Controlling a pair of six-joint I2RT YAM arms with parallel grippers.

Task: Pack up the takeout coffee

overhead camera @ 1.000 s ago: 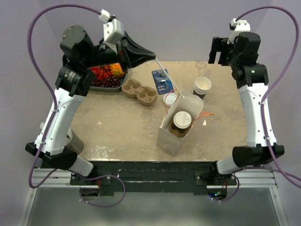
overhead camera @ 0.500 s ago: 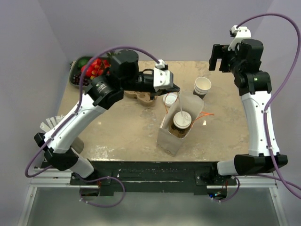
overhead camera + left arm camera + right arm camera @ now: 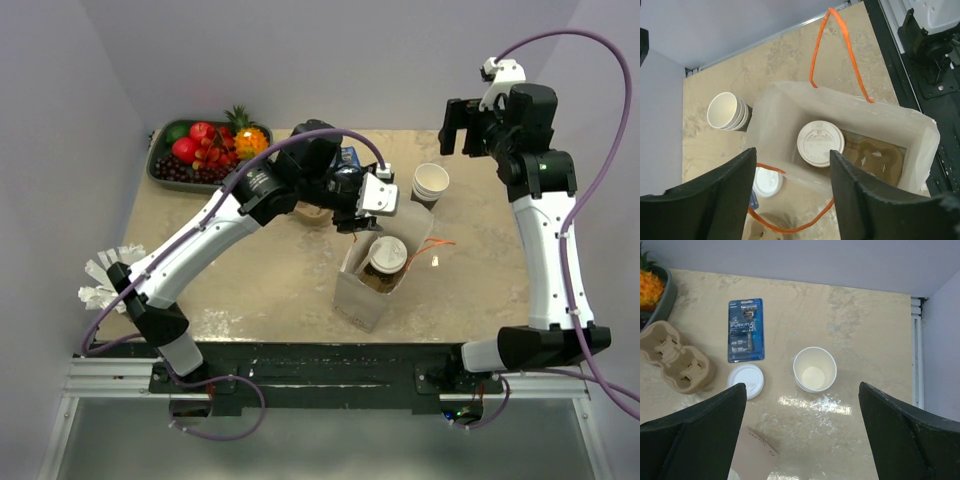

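We start from the table (image 3: 250, 270), with the white bag (image 3: 358, 295) as our landmark, standing open near the table's front edge. The left gripper (image 3: 790, 155) hangs right over the bag's mouth. Its fingers (image 3: 715, 200) are spread wide with nothing between them. The right gripper (image 3: 801, 385) is held high, well behind and to the right of the bag, also spread and empty.

Inside the bag lies a pulp carrier (image 3: 880, 160), and the takeout coffee (image 3: 820, 144) stands upright in it, lid on, at the end toward the bag's far wall. Just behind the bag are the stacked lidless cups (image 3: 727, 111) and a loose lid (image 3: 766, 182).

We judge the cup packed, so the step in hand is getting the left arm out cleanly. We should rise straight up from the bag's mouth before swinging sideways. We should keep both fingers inside the rim line and away from the orange handles (image 3: 840, 45), since a snagged loop could tip the bag and the coffee with it.
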